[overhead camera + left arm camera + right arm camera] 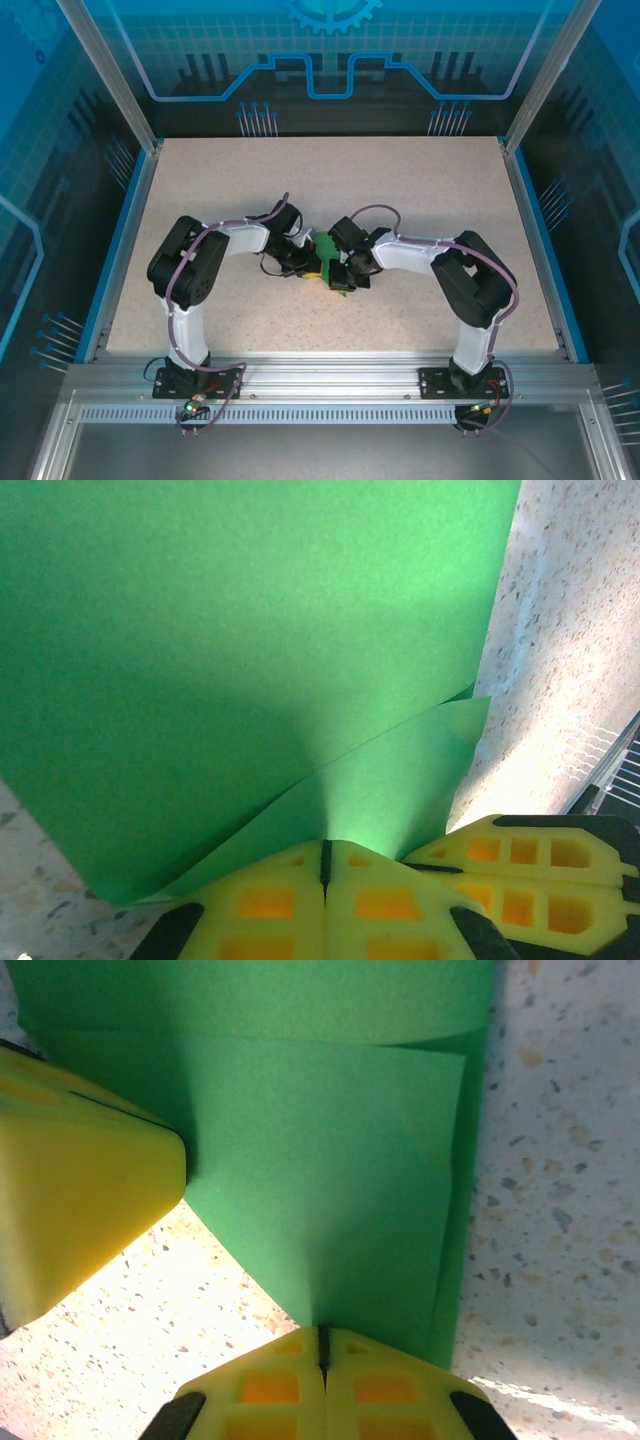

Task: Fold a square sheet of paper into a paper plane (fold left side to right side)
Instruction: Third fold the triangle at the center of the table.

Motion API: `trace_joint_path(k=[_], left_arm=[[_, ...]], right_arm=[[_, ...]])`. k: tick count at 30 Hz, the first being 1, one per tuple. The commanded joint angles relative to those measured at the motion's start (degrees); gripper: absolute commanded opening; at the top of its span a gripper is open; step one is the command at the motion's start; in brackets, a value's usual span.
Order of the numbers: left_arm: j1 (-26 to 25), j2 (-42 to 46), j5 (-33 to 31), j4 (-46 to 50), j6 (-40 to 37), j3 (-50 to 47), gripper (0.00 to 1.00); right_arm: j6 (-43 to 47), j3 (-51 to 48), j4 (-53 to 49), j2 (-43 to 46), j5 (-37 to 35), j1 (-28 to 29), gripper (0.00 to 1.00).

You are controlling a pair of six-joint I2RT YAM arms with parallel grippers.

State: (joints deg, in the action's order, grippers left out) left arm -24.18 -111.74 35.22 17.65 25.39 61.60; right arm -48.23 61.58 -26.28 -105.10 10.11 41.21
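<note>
Left arm (190, 268) rises from its base at the near left edge of the table (420, 190) and bends inward toward the table centre. Left gripper (325, 848) is at the centre, on the left side of the square sheet of paper (326, 247). In the left wrist view its yellow fingers (270, 910) are pressed together with no gap along the seam. A corner of the green sheet runs into that seam, so the jaws are closed on the paper. The sheet is folded over on itself: two layers show in this view, an upper layer lifted off a lower one, both converging at the pinch point. The sheet lies in the middle of the table between the two grippers, and the arms cover most of it in the top view. Right gripper (322, 1332) is on the right side of the sheet, close beside the left gripper. In the right wrist view its fingers (380, 1390) are likewise pressed flat together, with a point of the paper entering the seam, so the jaws are closed on the paper. In that view the upper layer curves over at the far end, and its edges lie just inside those of the lower layer. Right arm (470, 280) mirrors the left, rising from the near right edge and bending inward.
</note>
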Motion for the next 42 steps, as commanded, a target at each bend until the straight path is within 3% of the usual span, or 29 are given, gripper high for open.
trace_joint_path(k=[1, 20, 28, 42], left_arm=[[-0.2, -3.0, -6.4, 4.6, -0.7, -0.9, 0.00], [-0.1, -3.3, -6.7, 4.9, -0.6, -0.3, 0.00], [-0.2, -2.9, -5.5, 4.1, 0.1, -0.3, 0.00], [-0.3, -2.5, -5.1, 4.0, 0.5, -0.3, 0.00]], right_arm=[[-1.3, -3.2, -5.4, 0.9, -0.9, -0.7, 0.00], [-0.6, -13.1, -6.2, 6.8, -0.7, -3.7, 0.00], [2.7, -8.6, -3.8, 11.7, 1.4, -3.9, 0.00], [2.7, -4.2, 3.2, 7.0, 3.4, -2.1, 0.00]])
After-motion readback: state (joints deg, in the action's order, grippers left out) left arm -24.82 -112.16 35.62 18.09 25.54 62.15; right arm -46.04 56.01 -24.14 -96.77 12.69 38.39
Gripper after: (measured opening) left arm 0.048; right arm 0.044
